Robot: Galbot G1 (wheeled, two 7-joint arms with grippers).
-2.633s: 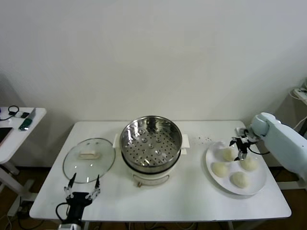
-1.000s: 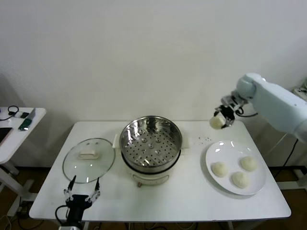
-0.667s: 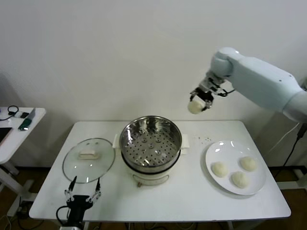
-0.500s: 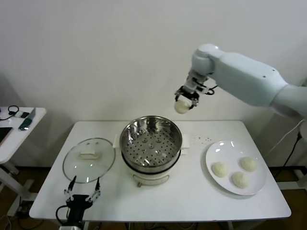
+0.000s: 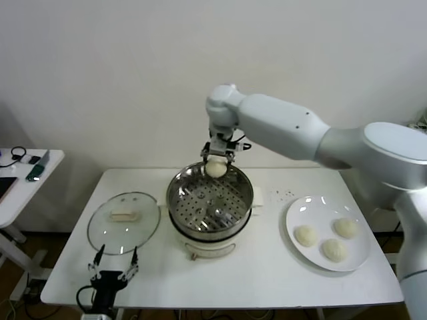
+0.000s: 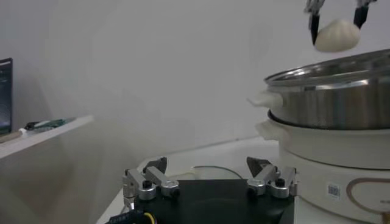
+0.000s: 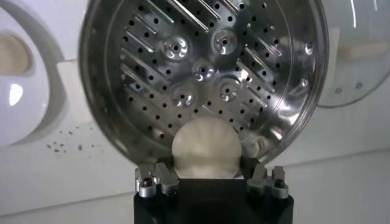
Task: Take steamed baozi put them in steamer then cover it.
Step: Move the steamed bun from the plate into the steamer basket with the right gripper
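White wall backs the desk [image 5: 267, 280], where the steamer [image 5: 209, 208] stands mid-desk, its glass lid [image 5: 124, 221] off toward the left edge. Right gripper [image 5: 216, 159] hangs over the steamer's far rim, pinched on one baozi [image 5: 215, 169]; three buns [image 5: 323, 240] wait on the plate [image 5: 360, 257] near the right edge. Left gripper [image 5: 115, 264] idles spread wide at the front left corner. Best to carry the bun forward past the rim, lower it close to the perforated tray [image 7: 201, 73] off-centre, leaving room for the rest, then release gently
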